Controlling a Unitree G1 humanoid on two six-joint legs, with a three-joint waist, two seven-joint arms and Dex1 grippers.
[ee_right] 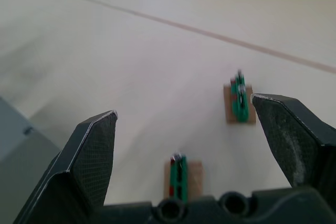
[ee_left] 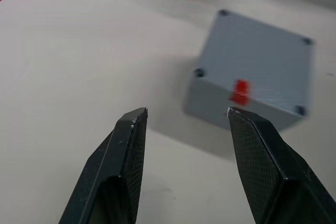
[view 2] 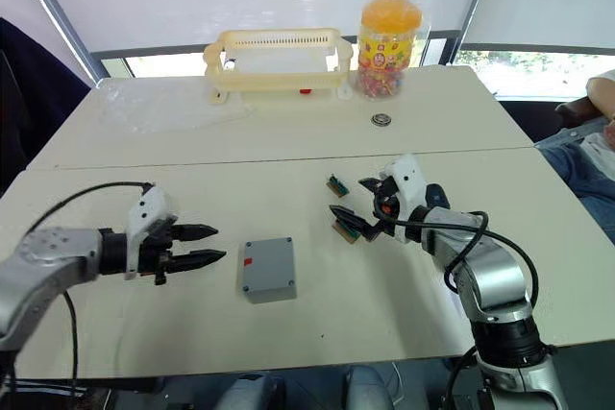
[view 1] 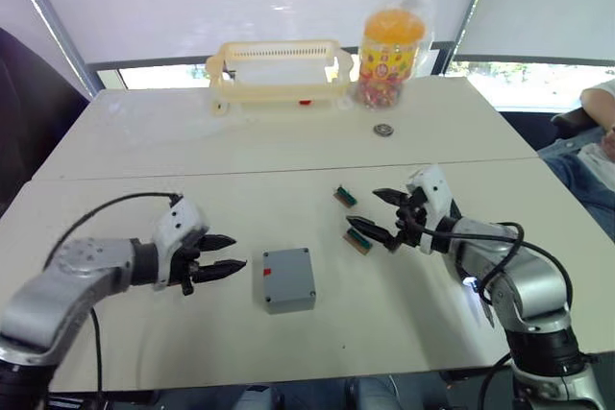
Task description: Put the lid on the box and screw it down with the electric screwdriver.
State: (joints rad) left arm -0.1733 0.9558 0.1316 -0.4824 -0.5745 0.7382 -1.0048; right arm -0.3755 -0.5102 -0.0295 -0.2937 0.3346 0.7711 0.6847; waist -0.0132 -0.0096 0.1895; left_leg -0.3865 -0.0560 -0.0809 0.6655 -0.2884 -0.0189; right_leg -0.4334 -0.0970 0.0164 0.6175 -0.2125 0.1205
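Head views: grey box [view 1: 288, 278] is sitting closed-side up mid-table between the left gripper [view 1: 223, 255] and right gripper [view 2: 351, 208], both spread and empty. Left wrist view: fingers [ee_left: 123, 171] are pointing at the box. Right wrist view: jaws are straddling two small green boards [ee_right: 181, 179]; reach stage, a board probably needs grasping next.
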